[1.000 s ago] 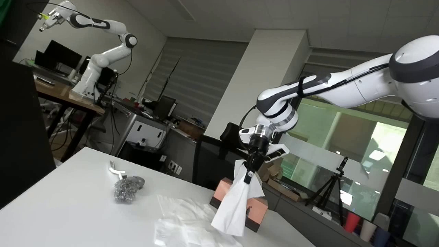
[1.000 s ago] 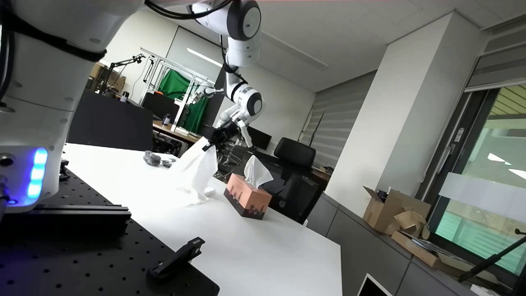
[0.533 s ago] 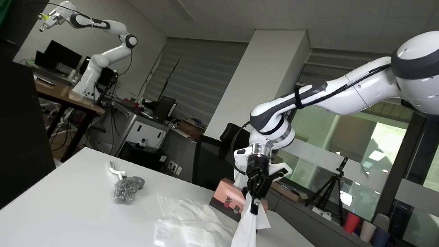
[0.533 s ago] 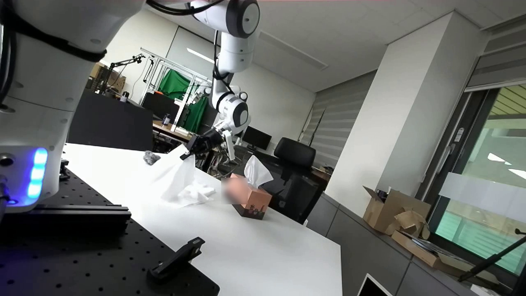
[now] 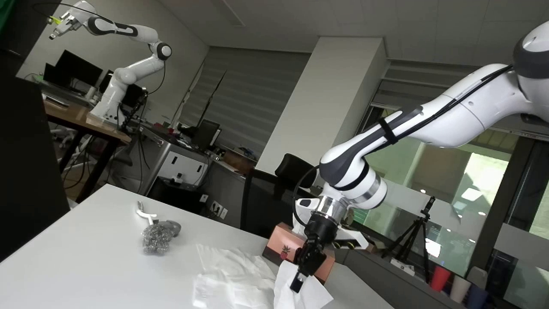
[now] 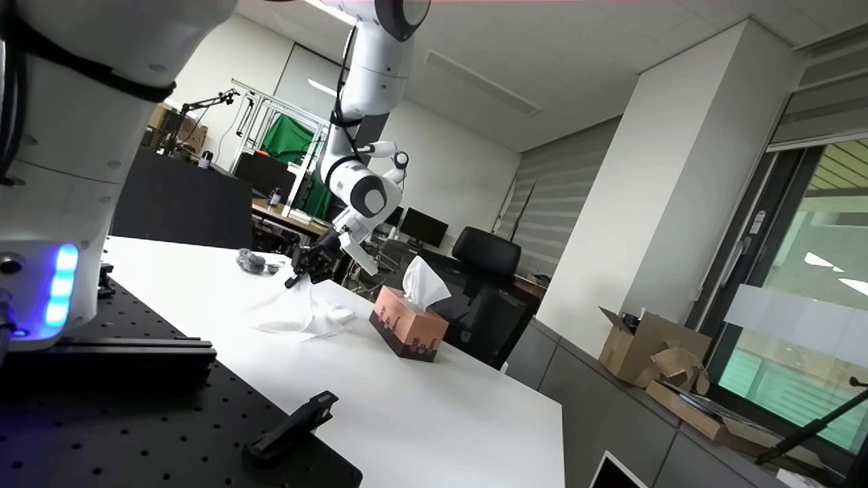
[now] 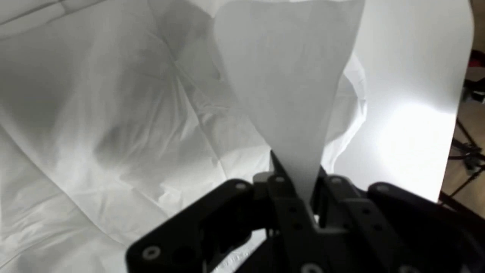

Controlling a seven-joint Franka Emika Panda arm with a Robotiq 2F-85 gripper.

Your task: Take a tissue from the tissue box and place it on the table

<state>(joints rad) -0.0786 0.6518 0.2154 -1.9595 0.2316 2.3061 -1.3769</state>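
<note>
The orange tissue box (image 5: 276, 246) stands on the white table (image 5: 85, 257). It also shows in an exterior view (image 6: 407, 325) with a tissue poking out of its top. My gripper (image 5: 297, 285) is low over the table, in front of the box, tilted. It is opening around a white tissue (image 5: 285, 274). In the wrist view this tissue (image 7: 288, 68) fans out from between the fingertips (image 7: 297, 162), which it partly hides. Its lower part appears to touch the white tissues (image 5: 233, 283) spread on the table, also under the gripper in the wrist view (image 7: 94, 189).
A grey steel-wool ball (image 5: 156, 238) and a white-handled item (image 5: 148, 214) lie on the table. A black stapler (image 6: 295, 427) rests at the edge of the black perforated plate (image 6: 88, 434). A black office chair (image 6: 486, 251) stands behind the table edge.
The gripper has come down and away from the tissue box, carrying the tissue. The tissue hung freely before and now sags low against the spread tissues. The box has not moved.
</note>
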